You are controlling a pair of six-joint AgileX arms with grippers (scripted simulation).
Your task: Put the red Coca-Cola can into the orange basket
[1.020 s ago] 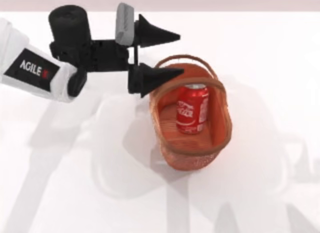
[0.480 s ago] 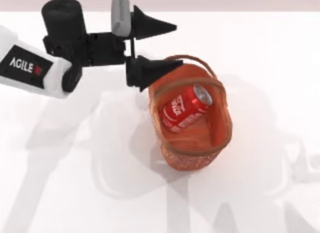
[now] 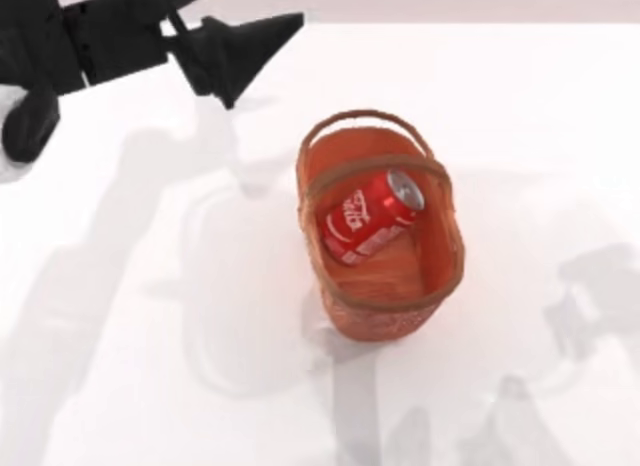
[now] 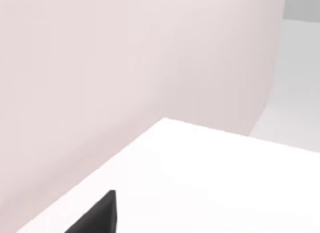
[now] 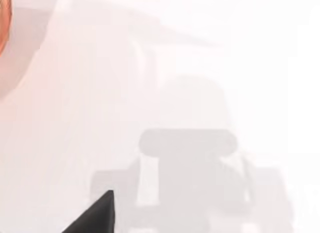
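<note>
The red Coca-Cola can point(image 3: 371, 215) lies on its side on the ribbed floor of the orange basket point(image 3: 448, 276), under the arched handle. Its long axis runs on a diagonal, with the silver top toward the far right of the basket and the base toward the near left wall. The basket stands a little right of the middle of the desk point(image 3: 150, 386).

The left claw point(image 3: 235, 51) is at the far left corner of the top view, high above the desk and well apart from the basket. From it, the can lies to the right and nearer the front edge. Only 1 dark pointed finger shows clearly there, and the left wrist view gives just a dark tip against the wall and desk, so I cannot tell whether this claw is spread or closed. It grips nothing that can be seen.

The right arm is outside the top view. Its wrist view shows 1 dark fingertip over bare desk with a sliver of orange at the edge, so its state cannot be told either.

Judged from how the can lies, the task looks done: the can is fully inside the basket, and no further grasp seems called for.
</note>
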